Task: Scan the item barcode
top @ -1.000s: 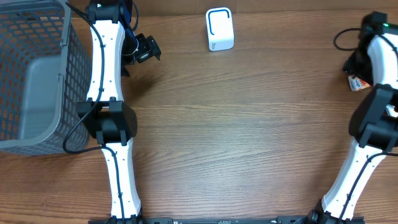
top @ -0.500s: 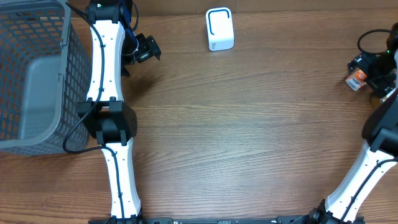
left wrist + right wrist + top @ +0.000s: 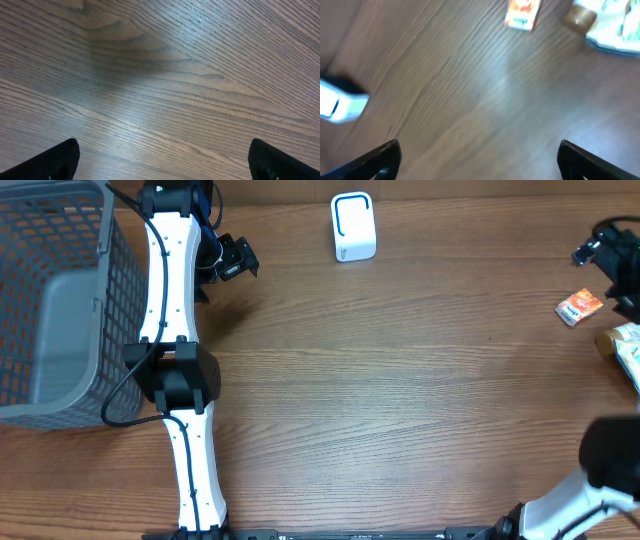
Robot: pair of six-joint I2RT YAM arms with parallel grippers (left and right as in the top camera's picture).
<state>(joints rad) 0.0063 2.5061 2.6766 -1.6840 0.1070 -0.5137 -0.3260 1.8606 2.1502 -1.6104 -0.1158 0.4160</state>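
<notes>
Two arms work a broad wooden table (image 3: 400, 410). At its left end stands a big grey mesh basket (image 3: 60, 310), well away from anything that matters yet. The left arm (image 3: 170, 330) stretches up beside the basket. Its left gripper (image 3: 162, 159) is spread wide over bare wood with nothing in it and is far from any item.

The right arm (image 3: 600, 470) reaches along the right edge, and the right gripper (image 3: 479, 159) also has its jaws fully apart and empty. This arm is clearly the nearer one. From its wrist camera, the goods lie ahead of the open fingers (image 3: 377, 157), not between them.

A white scanner with a blue outline (image 3: 353, 227) sits at the far edge near the middle, well to the left of the right gripper. There is open table between the two and nothing in the way.

At the right edge a pale packet (image 3: 625, 345) with a brown end is partly cut off. Just far-left of it, apart from it, lies the small orange packet (image 3: 579, 307). I take the orange one for the item to scan. It lies just on the near-left side of the right gripper, flat, with its long axis roughly left to right and slightly tilted. The pale packet is the only thing crowding a grasp.
</notes>
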